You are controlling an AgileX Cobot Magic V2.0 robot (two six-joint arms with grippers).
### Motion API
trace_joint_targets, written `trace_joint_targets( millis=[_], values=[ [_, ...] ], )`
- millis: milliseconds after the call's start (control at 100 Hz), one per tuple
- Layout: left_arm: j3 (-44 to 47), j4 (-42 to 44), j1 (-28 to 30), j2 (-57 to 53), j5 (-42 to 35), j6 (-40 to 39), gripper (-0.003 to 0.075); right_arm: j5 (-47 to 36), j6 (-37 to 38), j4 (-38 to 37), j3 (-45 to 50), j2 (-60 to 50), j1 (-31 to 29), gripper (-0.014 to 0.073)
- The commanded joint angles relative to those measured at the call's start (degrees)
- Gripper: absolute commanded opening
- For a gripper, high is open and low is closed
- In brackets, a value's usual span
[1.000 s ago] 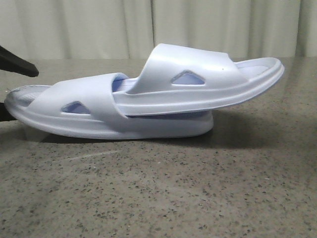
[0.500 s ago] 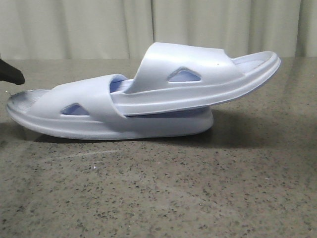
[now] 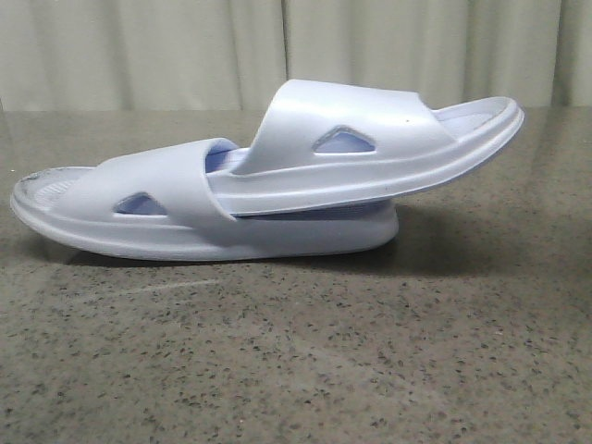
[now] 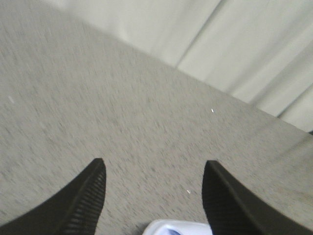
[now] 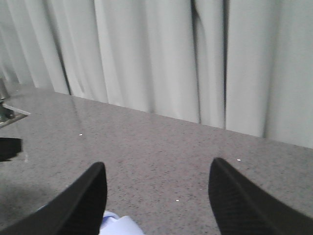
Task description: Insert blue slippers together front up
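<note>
Two pale blue-white slippers lie nested on the grey speckled table (image 3: 305, 361) in the front view. The lower slipper (image 3: 157, 208) lies flat. The upper slipper (image 3: 370, 153) has one end pushed under the lower one's strap and its other end raised to the right. No gripper shows in the front view. My left gripper (image 4: 152, 169) is open and empty, with a slipper edge (image 4: 178, 228) between its fingers at the frame edge. My right gripper (image 5: 157, 174) is open and empty, with a bit of slipper (image 5: 120, 226) by one finger.
Pale curtains (image 3: 296, 51) hang behind the table's far edge. In the right wrist view a dark finger (image 5: 10, 148) and a metal part of my left gripper show at the frame's side.
The dark left gripper at the left edge of the front view has drawn back out of sight. The upper slipper settled slightly, then stayed still.
</note>
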Motion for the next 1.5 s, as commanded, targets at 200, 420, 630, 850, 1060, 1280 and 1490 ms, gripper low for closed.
trace_joint_targets(
  millis=[200,420,630,850,1060,1280,1490],
  values=[
    [-1.60,10.87,-0.45,-14.74,-7.17,0.75,0.0383,-3.71,-0.98,-3.91,2.47,-0.56,-10.27,0.0397],
    [3.79,14.83,-0.45,-22.75,-8.18,0.75,0.0383,-10.39,-0.98,-6.52,9.38,-4.79,-12.36,0.0397],
    [11.50,18.78,-0.45,-30.05,-10.09,0.75,0.0383,-11.83,-0.98,-8.83,17.05,-12.94,-12.36,0.0397],
    [16.89,22.80,-0.45,-36.53,-10.09,0.75,0.0383,-11.95,-0.98,-8.83,23.80,-21.72,-12.36,0.0397],
    [19.26,22.80,-0.45,-38.09,-10.09,0.75,0.0383,-11.95,-0.98,-8.83,27.54,-26.67,-12.36,0.0396],
    [19.37,22.80,-0.45,-38.09,-9.95,0.75,0.0375,-12.19,-0.98,-8.83,28.43,-26.79,-12.36,0.0373],
    [19.37,22.80,-0.45,-38.09,-9.95,0.75,0.0216,-12.33,-0.98,-8.83,28.43,-26.79,-12.36,0.0125]
  ],
)
